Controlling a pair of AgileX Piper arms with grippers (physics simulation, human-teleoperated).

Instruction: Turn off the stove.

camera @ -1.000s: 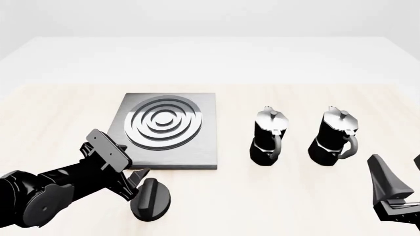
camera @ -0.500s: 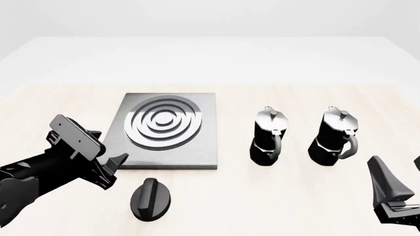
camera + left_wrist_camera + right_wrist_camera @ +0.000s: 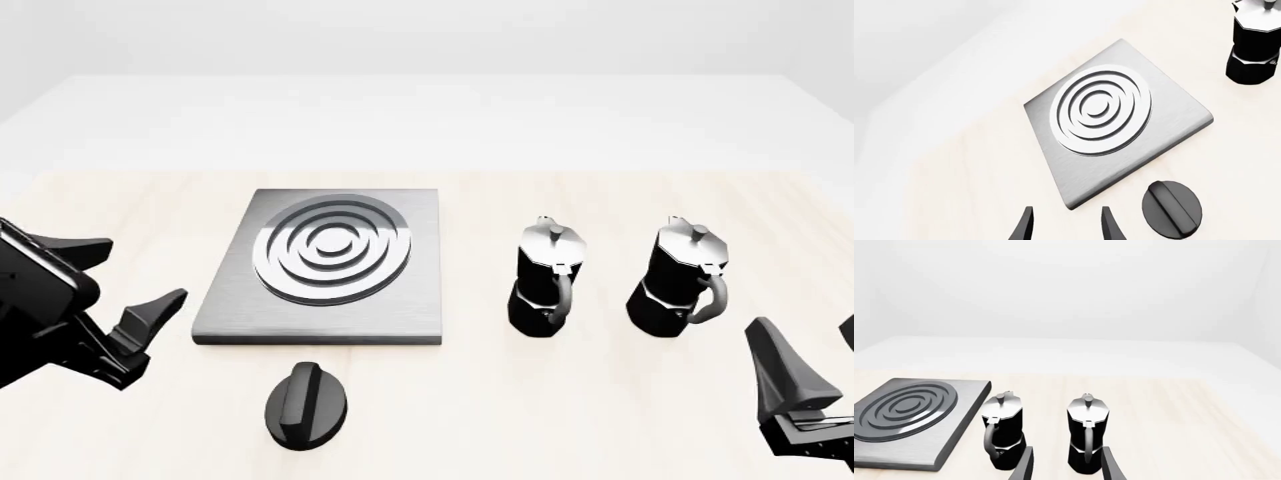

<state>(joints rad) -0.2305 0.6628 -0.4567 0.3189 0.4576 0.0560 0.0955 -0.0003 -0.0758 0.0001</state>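
Your stove (image 3: 327, 268) lies flat on the bench (image 3: 441, 400), left of the middle and about halfway between the near and far edges, its concentric burner rings (image 3: 331, 248) facing up. The round black ridged knob (image 3: 307, 405) sits apart from the plate, just off its near edge and closer to you, with its ridge running roughly from the near edge toward the far one.

Your left claw (image 3: 123, 300) hovers near the left edge of the bench, clear of both the plate and the knob, with its fingers spread and nothing between them. In the left wrist view the two fingertips (image 3: 1024, 227) stand apart, with the near corner of the plate beyond them and the knob off to one side.

Your right claw (image 3: 814, 375) is at the near right corner, also spread and holding nothing. Two moka pots (image 3: 546, 278) (image 3: 682, 277) stand upright side by side on the right half of the bench, well apart from the stove; the right wrist view looks straight at them.
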